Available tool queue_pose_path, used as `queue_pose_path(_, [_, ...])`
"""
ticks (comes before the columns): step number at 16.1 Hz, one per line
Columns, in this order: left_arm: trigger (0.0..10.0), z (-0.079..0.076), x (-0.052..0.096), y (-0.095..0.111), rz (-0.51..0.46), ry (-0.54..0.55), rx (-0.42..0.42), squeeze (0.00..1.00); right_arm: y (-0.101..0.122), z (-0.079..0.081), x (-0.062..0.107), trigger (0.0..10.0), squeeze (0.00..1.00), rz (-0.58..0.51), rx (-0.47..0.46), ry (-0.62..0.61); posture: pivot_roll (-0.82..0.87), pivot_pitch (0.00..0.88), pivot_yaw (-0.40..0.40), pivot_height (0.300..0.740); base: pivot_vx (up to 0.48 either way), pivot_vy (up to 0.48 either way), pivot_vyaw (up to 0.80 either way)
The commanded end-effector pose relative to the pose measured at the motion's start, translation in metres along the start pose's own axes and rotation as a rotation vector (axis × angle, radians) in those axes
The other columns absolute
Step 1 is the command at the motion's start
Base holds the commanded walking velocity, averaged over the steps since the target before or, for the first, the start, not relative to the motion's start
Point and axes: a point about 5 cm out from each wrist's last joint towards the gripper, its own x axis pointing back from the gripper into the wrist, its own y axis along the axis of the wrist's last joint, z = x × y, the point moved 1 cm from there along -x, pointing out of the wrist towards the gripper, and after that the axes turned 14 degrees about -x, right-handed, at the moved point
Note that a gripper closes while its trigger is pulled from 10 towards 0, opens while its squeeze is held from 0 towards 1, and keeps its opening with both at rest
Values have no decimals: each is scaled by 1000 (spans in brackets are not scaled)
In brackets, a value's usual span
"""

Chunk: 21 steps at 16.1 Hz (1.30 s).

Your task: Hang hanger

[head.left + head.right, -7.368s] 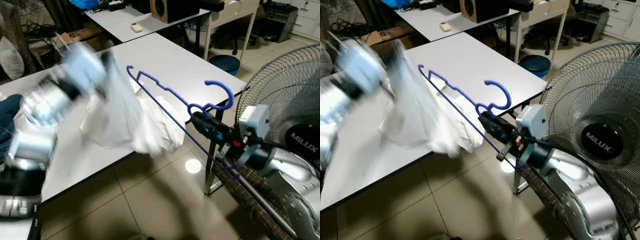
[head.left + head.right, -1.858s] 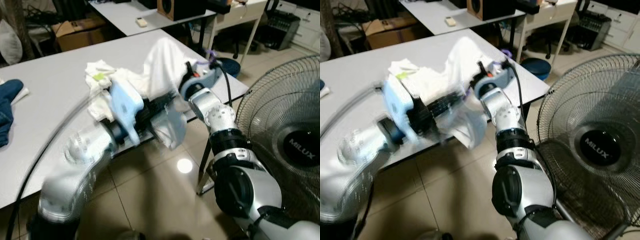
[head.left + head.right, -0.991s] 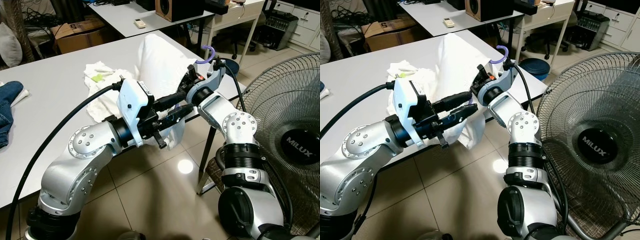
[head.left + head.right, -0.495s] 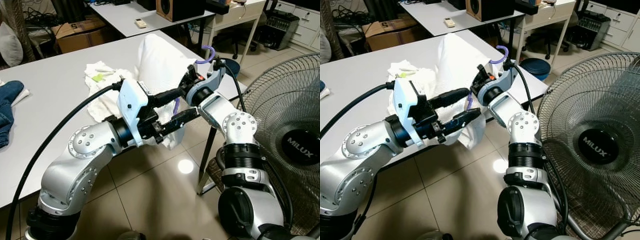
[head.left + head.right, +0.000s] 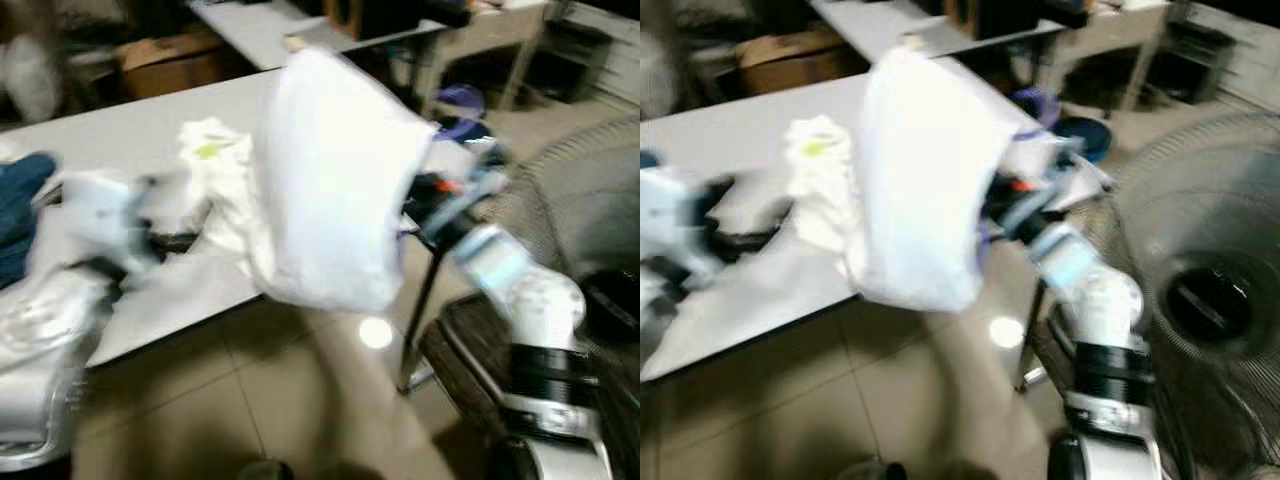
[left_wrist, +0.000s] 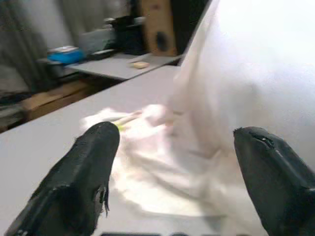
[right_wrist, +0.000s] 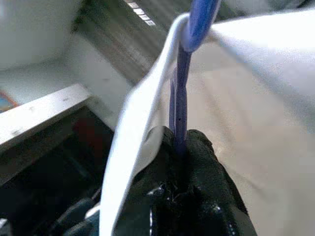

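Observation:
A white garment (image 5: 330, 170) hangs draped over a blue hanger (image 7: 181, 93), lifted above the white table's (image 5: 120, 140) near edge. My right gripper (image 7: 180, 143) is shut on the hanger's blue wire just under the cloth; in the left eye view it sits at the garment's right side (image 5: 428, 205). The hanger's hook is a purple blur (image 5: 1036, 100) behind the garment. My left gripper (image 6: 172, 152) is open, its fingers (image 6: 86, 177) wide apart and empty, off to the left of the garment over the table (image 5: 175, 240). Both eye views are blurred.
A crumpled pile of white cloth (image 5: 215, 160) lies on the table behind the garment, and blue jeans (image 5: 20, 200) at its left end. A large standing fan (image 5: 1210, 280) is close on the right. A second table and a cardboard box (image 5: 170, 60) stand behind.
My left arm has drawn back to the left, away from the garment, with its fingers spread. The right gripper still holds the hanger, garment raised. The view has shifted and blurred.

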Motion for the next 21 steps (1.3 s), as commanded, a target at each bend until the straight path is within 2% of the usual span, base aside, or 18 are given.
queue_pose_path(1, [10000, -16, -5, 12, -60, -88, -2, 824, -7, 17, -12, 10000, 0, 37, 24, 73, -52, 0, 81, 740, 0, 0, 788])
queue_pose_path(2, [10000, -16, -5, 12, -60, -88, -2, 824, -7, 17, -12, 10000, 0, 37, 24, 73, -52, 0, 81, 740, 0, 0, 788])
queue_pose_path(3, [10000, -22, -5, 13, -63, -133, 6, 824, -7, 17, -12, 10000, 0, 40, 31, 72, -54, 0, 82, 740, 0, 0, 788])
queue_pose_path(4, [10000, -20, -4, 8, -31, -109, -10, 816, -9, 23, -13, 10000, 0, 62, 48, 102, -53, 0, 79, 740, 0, 0, 788])
queue_pose_path(6, [10000, -4, -2, 1, 11, 19, -49, 800, -13, 36, -10, 10000, 0, 110, 82, 192, -49, 0, 74, 740, 0, 0, 788])
queue_pose_path(7, [10000, 18, 3, -2, 38, 186, -80, 745, -18, 48, -7, 10000, 0, 154, 105, 269, -44, 0, 68, 740, 0, 0, 788])
queue_pose_path(8, [10000, 43, 13, -1, 47, 360, -105, 490, -24, 57, -3, 10000, 0, 213, 137, 320, -40, 0, 59, 740, 0, 0, 788])
queue_pose_path(10, [10000, 49, 21, 7, 10, 391, -90, 494, -31, 59, 0, 10000, 0, 253, 167, 325, -33, 0, 53, 740, 0, 0, 788])
queue_pose_path(11, [10000, 45, 23, 12, -20, 366, -74, 384, -34, 59, 3, 10000, 0, 268, 173, 325, -33, 0, 53, 740, 0, 0, 788])
queue_pose_path(12, [10000, 42, 24, 15, -33, 344, -68, 145, -36, 59, 5, 10000, 0, 278, 175, 325, -22, 0, 47, 740, 0, 0, 788])
queue_pose_path(13, [10000, 35, 24, 19, -50, 290, -57, 0, -41, 58, 11, 10000, 0, 307, 183, 323, -18, 0, 44, 740, 0, 0, 788])
queue_pose_path(15, [10000, 26, 25, 22, -60, 244, -63, 0, -48, 56, 22, 10000, 0, 344, 198, 306, -13, 0, 38, 740, 0, 0, 788])
queue_pose_path(17, [10000, 22, 29, 23, -60, 273, -53, 0, -53, 55, 35, 10000, 0, 374, 205, 299, -12, 0, 33, 740, 0, 0, 791])
queue_pose_path(19, [10000, 19, 31, 21, -57, 290, -32, 0, -53, 56, 42, 10000, 0, 376, 205, 298, -7, 0, 28, 740, 0, 0, 794])
queue_pose_path(21, [10000, 9, 33, 18, -49, 263, -8, 0, -48, 58, 49, 10000, 0, 347, 211, 301, -12, 0, 29, 740, 0, 0, 794])
